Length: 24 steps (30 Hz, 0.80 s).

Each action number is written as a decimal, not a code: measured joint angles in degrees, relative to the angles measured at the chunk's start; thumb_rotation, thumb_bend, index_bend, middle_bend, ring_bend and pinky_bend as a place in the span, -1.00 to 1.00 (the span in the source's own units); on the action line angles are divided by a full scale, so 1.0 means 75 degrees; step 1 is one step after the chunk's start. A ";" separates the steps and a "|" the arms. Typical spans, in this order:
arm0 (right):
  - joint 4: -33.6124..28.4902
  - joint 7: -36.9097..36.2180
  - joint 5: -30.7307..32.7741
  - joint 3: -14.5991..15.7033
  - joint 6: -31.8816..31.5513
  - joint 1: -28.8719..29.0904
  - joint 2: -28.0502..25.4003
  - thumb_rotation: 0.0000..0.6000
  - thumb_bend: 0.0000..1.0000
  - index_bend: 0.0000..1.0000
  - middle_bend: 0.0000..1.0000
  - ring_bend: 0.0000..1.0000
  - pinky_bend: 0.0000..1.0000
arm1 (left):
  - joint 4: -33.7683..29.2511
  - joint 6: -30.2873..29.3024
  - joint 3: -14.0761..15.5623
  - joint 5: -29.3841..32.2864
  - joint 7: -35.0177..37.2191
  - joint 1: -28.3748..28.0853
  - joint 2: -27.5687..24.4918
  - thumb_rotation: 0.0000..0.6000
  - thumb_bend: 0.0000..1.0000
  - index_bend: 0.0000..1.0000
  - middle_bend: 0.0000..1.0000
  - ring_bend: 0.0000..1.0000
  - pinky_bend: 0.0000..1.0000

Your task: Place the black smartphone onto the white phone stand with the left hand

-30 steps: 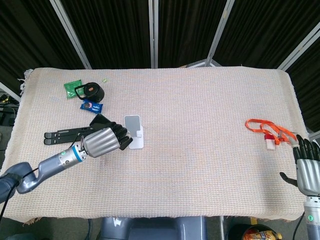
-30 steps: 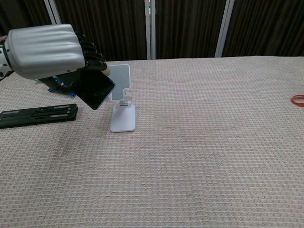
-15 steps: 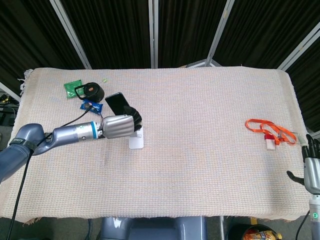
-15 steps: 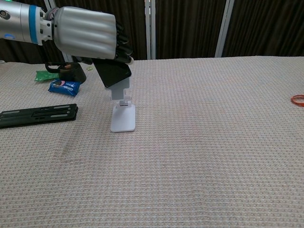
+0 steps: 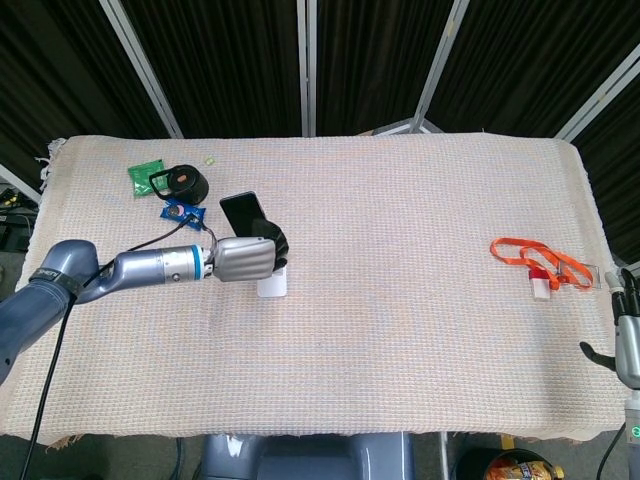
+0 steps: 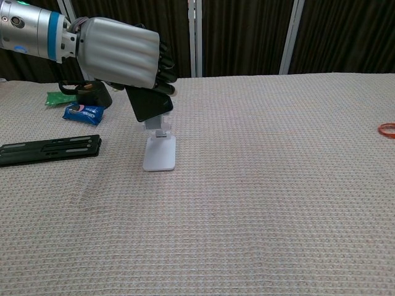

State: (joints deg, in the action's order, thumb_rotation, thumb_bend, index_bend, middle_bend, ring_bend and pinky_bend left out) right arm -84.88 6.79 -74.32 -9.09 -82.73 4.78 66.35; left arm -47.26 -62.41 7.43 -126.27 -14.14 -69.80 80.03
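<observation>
My left hand [image 5: 243,259] [image 6: 120,54] grips the black smartphone [image 5: 245,213] [image 6: 149,105] and holds it right against the upper part of the white phone stand [image 5: 272,283] [image 6: 159,150], left of the table's middle. The phone is tilted and covers the stand's back plate; only the stand's base and hinge show. The phone's lower edge is still above the stand's ledge. My right hand [image 5: 628,335] shows only partly at the right edge of the head view, its fingers pointing up with nothing in them.
A long black bar [image 6: 50,150] lies left of the stand. Behind it sit a blue snack packet [image 5: 183,212] [image 6: 84,113], a round black object [image 5: 183,182] and a green packet [image 5: 145,175]. An orange lanyard [image 5: 535,257] with a white tag lies at the right.
My left hand has shifted the phone slightly right over the stand. My right hand has moved further toward the frame's edge.
</observation>
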 measured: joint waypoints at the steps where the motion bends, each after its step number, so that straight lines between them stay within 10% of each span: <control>1: -0.0006 -0.0001 -0.0001 -0.0001 -0.0002 -0.0001 -0.0002 1.00 -1.00 -1.00 -1.00 -1.00 -1.00 | -0.0021 0.0008 0.0018 0.0001 -0.0007 -0.0025 -0.0006 1.00 -0.77 0.05 -0.16 -0.02 0.03; 24: -0.0043 -0.0078 0.0022 -0.0028 -0.0047 -0.0037 -0.0067 1.00 -1.00 -1.00 -1.00 -1.00 -1.00 | -0.0650 0.0414 0.0517 0.0112 -0.0335 -0.0339 -0.0334 1.00 -0.77 0.03 -0.21 -0.08 -0.04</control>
State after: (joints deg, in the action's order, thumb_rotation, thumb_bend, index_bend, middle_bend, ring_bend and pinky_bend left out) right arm -85.20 6.21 -74.16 -9.30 -83.08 4.50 65.84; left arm -52.13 -59.31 11.31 -125.43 -16.65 -72.34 77.52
